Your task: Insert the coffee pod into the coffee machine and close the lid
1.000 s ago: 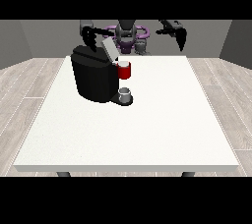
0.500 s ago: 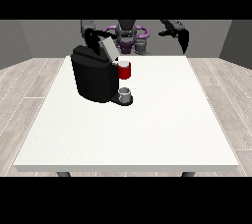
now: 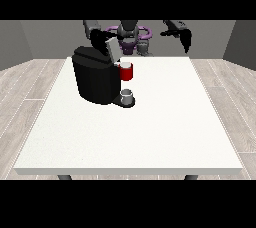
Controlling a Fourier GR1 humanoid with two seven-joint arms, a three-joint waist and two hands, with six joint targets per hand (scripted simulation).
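One white bench (image 3: 150, 132) carries one black coffee machine (image 3: 95, 79), which stands toward the bench's far edge, at the view's left of centre. Its lid (image 3: 111, 49) is tilted up and open, a grey flap rising from the top of the machine's body. One red part (image 3: 126, 72) sits at the machine's front, just below the lid, and one small grey cup (image 3: 127, 95) stands on the machine's base beneath that red part. The coffee pod is already inside the machine, under the open lid. Two robot hands are in view. The robot hand at the view's left (image 3: 98, 37) is above the back of the machine, close to the raised lid; how its fingers lie cannot be told. The robot hand at the view's right (image 3: 186, 39) hangs in the air beyond the bench's far edge, well apart from the machine, fingers pointing downward and straight, holding nothing.
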